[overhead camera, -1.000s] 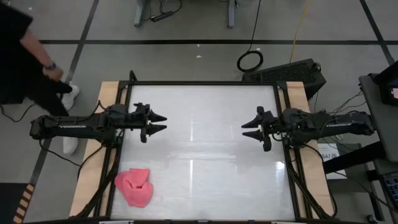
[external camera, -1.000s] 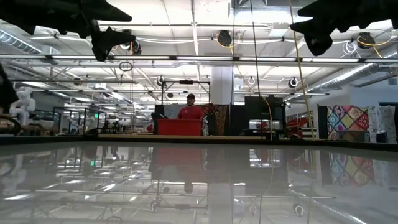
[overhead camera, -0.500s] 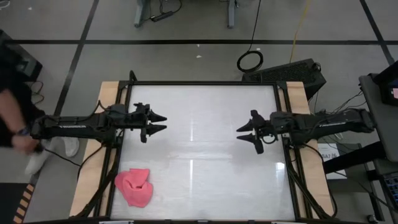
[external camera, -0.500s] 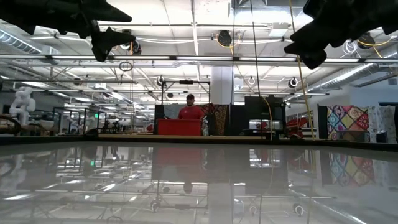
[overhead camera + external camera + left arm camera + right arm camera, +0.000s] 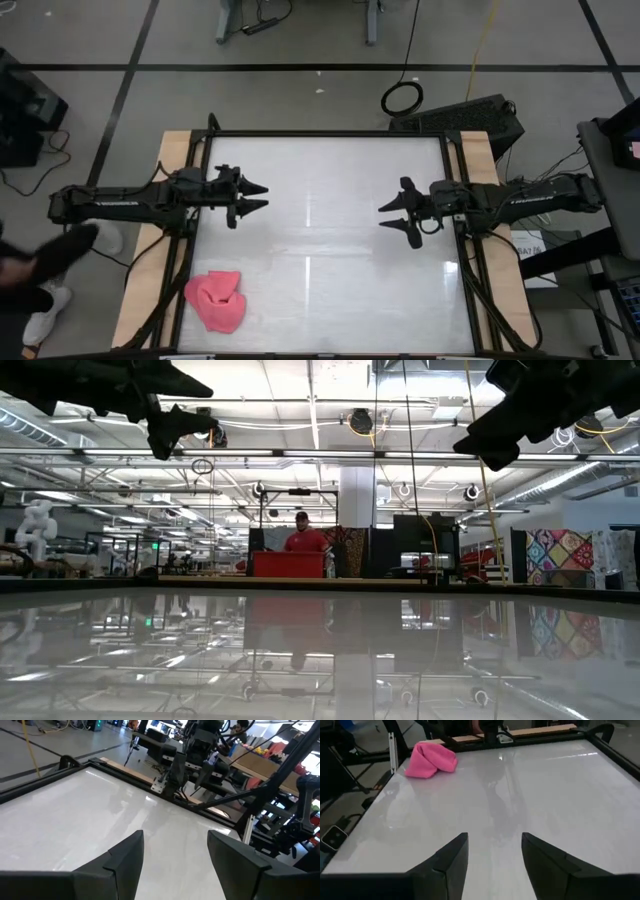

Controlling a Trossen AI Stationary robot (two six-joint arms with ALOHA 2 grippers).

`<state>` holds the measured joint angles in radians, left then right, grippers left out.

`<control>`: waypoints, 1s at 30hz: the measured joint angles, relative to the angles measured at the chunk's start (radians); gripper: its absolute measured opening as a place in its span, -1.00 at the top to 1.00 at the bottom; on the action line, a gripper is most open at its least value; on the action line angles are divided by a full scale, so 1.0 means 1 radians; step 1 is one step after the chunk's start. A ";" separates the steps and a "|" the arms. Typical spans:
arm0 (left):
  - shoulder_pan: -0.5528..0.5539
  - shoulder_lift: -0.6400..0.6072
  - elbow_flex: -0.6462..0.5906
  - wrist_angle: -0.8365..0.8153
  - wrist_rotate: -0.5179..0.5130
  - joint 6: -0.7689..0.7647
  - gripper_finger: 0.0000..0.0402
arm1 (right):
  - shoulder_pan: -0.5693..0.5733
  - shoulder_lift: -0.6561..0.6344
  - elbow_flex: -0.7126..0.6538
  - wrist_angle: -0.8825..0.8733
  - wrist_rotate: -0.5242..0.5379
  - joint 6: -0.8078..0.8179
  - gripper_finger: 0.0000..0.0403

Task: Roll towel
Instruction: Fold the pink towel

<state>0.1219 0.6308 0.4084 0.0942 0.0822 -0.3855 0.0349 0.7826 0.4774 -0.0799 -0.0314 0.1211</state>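
Towel [image 5: 216,300] lies crumpled at table's [image 5: 330,290] 7 o'clock corner, touched by nothing; also seen far off from right wrist [image 5: 430,760]. Left gripper [image 5: 256,197] hovers at 9 o'clock above the surface, fingers half open, empty. Right gripper [image 5: 392,217] hovers at 3 o'clock, fingers parted, empty, well apart from towel. A person [image 5: 306,541] stands far behind the table.

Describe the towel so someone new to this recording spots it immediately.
Start at the white table seen from above and go to its near corner on the left arm's side. There lies the towel, a crumpled bright pink cloth, untouched. It is the only loose, coloured thing on the tabletop.
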 joint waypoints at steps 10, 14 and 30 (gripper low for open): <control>0.000 0.000 0.000 0.002 0.000 0.000 -0.11 | 0.000 0.000 0.000 -0.059 -0.003 -0.033 -0.13; 0.000 0.000 0.000 -0.007 0.000 0.000 -0.11 | 0.000 0.000 0.000 -0.123 -0.003 -0.032 -0.16; 0.000 0.000 0.000 -0.006 0.000 0.000 -0.11 | 0.000 -0.001 0.000 -0.142 -0.004 -0.036 -0.17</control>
<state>0.1219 0.6308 0.4084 0.0883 0.0818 -0.3851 0.0349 0.7818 0.4774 -0.2222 -0.0349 0.0853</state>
